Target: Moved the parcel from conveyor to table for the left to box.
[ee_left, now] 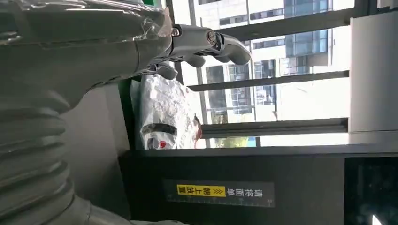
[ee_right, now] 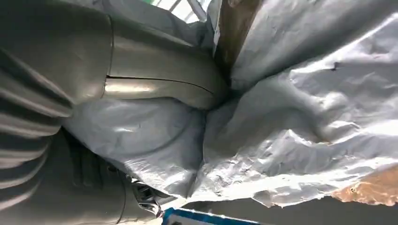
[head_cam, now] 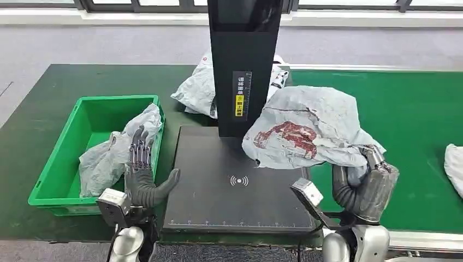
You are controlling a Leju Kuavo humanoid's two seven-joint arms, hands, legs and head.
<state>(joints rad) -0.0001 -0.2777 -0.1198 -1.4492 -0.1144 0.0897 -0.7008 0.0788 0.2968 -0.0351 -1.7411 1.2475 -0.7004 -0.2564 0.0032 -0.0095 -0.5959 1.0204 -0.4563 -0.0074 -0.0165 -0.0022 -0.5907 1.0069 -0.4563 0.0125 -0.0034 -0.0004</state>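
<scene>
The left hand [head_cam: 143, 176] is held open and empty beside the green bin [head_cam: 61, 164]. Ahead of it, windows are seen in its wrist view. The grey parcel [head_cam: 308, 131] is gripped by the right hand [head_cam: 366, 188] above the black scanner plate's [head_cam: 218, 202] edge.

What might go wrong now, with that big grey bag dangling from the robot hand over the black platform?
1. The right robot hand grips only one bunched corner of the grey parcel, so the bag could slip out.
2. The parcel hangs right beside the black scanner post and might snag on it.
3. The left robot hand waits open beside the green bin, where another bag already drapes over the rim, leaving less room.
</scene>
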